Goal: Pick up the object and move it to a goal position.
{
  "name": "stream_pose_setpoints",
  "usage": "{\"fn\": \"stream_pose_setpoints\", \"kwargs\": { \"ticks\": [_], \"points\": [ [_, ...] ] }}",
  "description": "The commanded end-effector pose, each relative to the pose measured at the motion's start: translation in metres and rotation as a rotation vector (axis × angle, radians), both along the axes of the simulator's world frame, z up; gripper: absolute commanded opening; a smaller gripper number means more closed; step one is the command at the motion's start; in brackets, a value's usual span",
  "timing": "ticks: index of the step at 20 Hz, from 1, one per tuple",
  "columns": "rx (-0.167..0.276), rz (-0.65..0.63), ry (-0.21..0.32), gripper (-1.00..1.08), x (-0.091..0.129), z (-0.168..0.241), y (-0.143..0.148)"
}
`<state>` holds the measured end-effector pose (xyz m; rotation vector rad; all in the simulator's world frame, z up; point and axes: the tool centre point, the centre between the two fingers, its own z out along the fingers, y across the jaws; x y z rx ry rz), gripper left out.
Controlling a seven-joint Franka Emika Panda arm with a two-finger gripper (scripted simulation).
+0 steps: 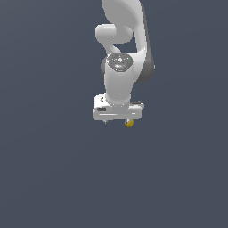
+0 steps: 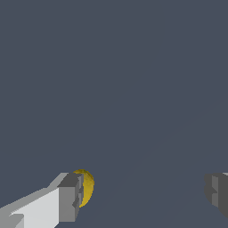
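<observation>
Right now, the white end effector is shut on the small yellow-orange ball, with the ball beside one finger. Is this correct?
Not quite. The white end effector is open: the wrist view shows its fingers far apart. The small yellow-orange ball does sit beside one finger, but the other finger stands well away.

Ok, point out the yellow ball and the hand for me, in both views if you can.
yellow ball (image 1: pixel 129 123): exterior view, its visible lower side under the hand.
yellow ball (image 2: pixel 86 187): wrist view, its rounded edge beside one finger.
hand (image 2: pixel 142 192): wrist view, midway between the wide-apart fingertips.

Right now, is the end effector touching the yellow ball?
Cannot tell. In the wrist view the yellow ball sits right beside one finger of the wide-open end effector, with no clear gap or contact.
</observation>
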<state>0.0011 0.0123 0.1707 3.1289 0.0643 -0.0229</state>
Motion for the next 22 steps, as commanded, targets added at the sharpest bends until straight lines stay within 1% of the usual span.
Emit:
{"fn": "stream_pose_setpoints", "kwargs": {
  "ticks": [1,9,14,18,22],
  "points": [
    [0.000,0.000,0.000,1.00,0.000,0.000,0.000],
    [0.021,-0.002,-0.002,1.00,0.002,-0.005,-0.003],
    [0.021,-0.001,-0.002,1.00,0.002,-0.005,-0.003],
    [0.020,0.029,-0.002,1.00,-0.002,-0.012,0.002],
    [0.017,0.086,-0.003,1.00,-0.012,-0.023,0.012]
  ]
}}
